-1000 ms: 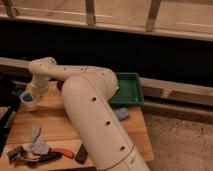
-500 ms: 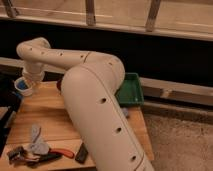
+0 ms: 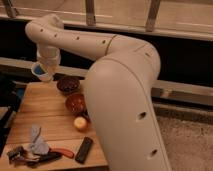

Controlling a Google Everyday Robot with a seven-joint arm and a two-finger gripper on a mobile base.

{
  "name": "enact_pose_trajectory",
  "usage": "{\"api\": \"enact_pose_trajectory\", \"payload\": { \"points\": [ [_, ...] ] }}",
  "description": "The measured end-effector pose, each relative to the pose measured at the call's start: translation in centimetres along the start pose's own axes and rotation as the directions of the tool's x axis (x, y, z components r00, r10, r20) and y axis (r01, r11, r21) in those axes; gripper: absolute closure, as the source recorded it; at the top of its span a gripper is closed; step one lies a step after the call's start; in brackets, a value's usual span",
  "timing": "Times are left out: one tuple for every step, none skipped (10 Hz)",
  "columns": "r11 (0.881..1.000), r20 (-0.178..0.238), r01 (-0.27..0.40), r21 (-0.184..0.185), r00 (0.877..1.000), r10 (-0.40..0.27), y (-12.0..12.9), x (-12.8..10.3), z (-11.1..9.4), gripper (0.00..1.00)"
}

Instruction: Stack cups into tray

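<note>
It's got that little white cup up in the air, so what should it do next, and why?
Probably carry the white cup across toward the tray, which is hidden behind the arm here. The end effector is shut on the cup, above the table's far left corner, beyond the dark brown bowl.

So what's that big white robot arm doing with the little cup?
The robot's gripper is up above the far left end of the wooden table, shut on a small white cup with a blue inside that it holds in the air. Below it sit a dark brown bowl and an orange bowl. The arm blocks much of the table, so the tray for the cups isn't visible right now.
</note>
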Motion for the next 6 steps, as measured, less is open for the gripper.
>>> {"api": "enact_pose_trajectory", "payload": {
  "points": [
    [1.000, -0.001, -0.002, 0.000, 1.000, 0.002, -0.03, 0.19, -0.10, 1.00],
    [1.000, -0.003, 0.000, -0.004, 1.000, 0.000, 0.28, 0.33, -0.11, 1.00],
    [1.000, -0.005, -0.002, -0.004, 1.000, 0.002, 0.23, 0.34, -0.12, 1.00],
    [1.000, 0.001, -0.004, 0.000, 1.000, 0.004, -0.09, 0.10, -0.17, 1.00],
    [1.000, 0.000, -0.007, 0.004, 1.000, 0.007, -0.07, 0.16, -0.03, 1.00],
    [0.999, 0.004, -0.036, 0.020, 0.999, 0.036, -0.38, 0.11, 0.17, 1.00]
  ]
}}
